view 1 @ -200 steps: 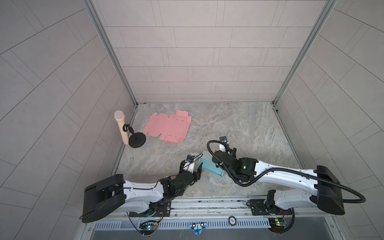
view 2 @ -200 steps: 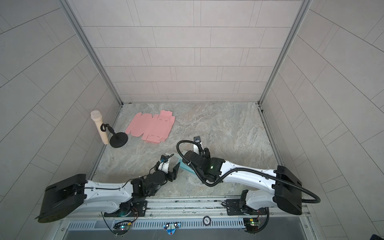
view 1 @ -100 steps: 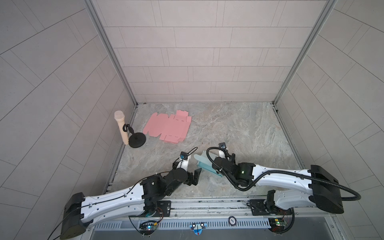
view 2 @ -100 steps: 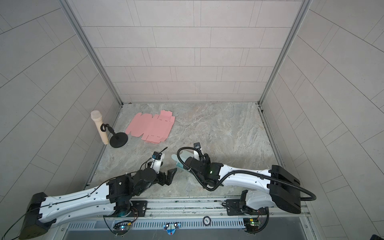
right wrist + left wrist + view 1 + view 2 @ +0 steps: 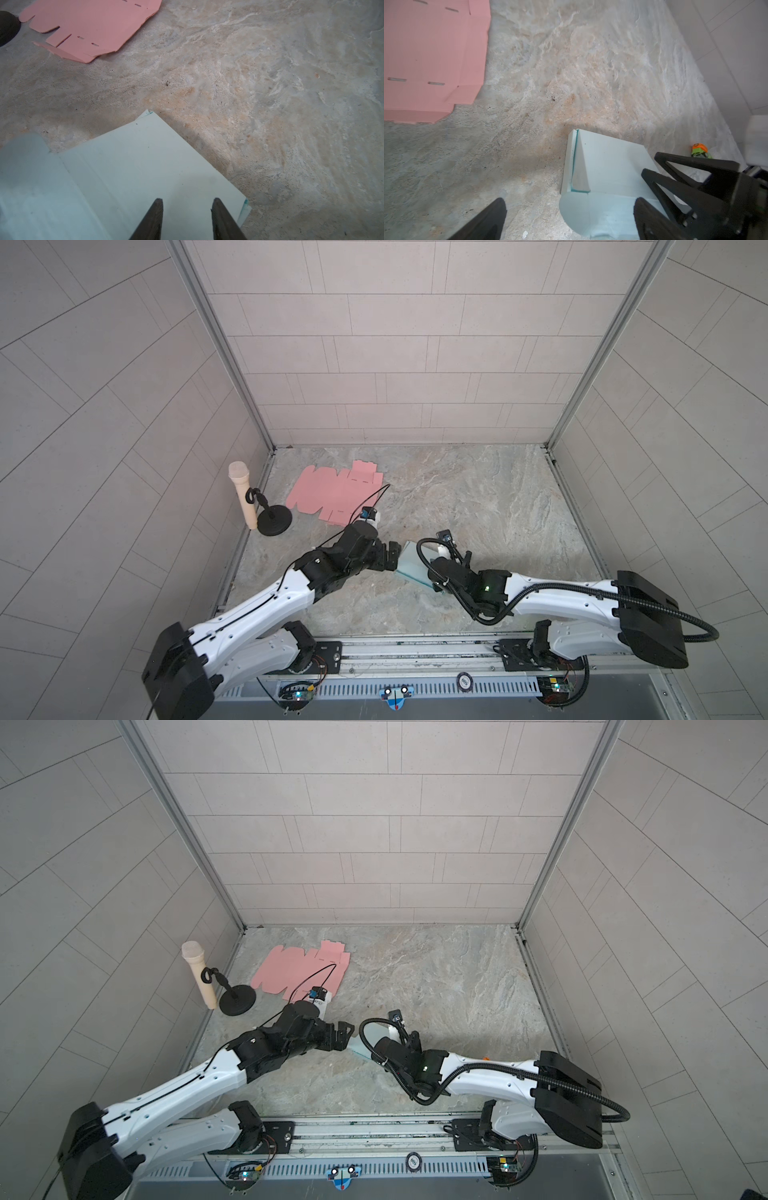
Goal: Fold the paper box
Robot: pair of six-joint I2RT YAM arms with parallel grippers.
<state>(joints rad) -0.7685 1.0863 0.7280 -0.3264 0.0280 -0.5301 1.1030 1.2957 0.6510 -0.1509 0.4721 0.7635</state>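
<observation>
Grey tiled walls (image 5: 395, 364) close three sides of a marbled surface (image 5: 478, 497). At its left edge a beige microphone (image 5: 243, 497) is held by a black stand (image 5: 274, 521). Near the back left corner a pink box blank (image 5: 336, 493) lies flat.

Toward the middle of the front edge, the left gripper (image 5: 390, 558) is spread wide just beside the pale blue paper box (image 5: 411, 568), which is partly folded. The right gripper (image 5: 187, 200) sits at the box's other side, tips part way apart above a panel; whether they pinch it cannot be told.

Both top views hide those tips under the wrist. The left wrist view shows its black fingers (image 5: 724, 172) at the box, a teal-edged flap (image 5: 579, 166), and a small orange-and-green object (image 5: 699, 150).
</observation>
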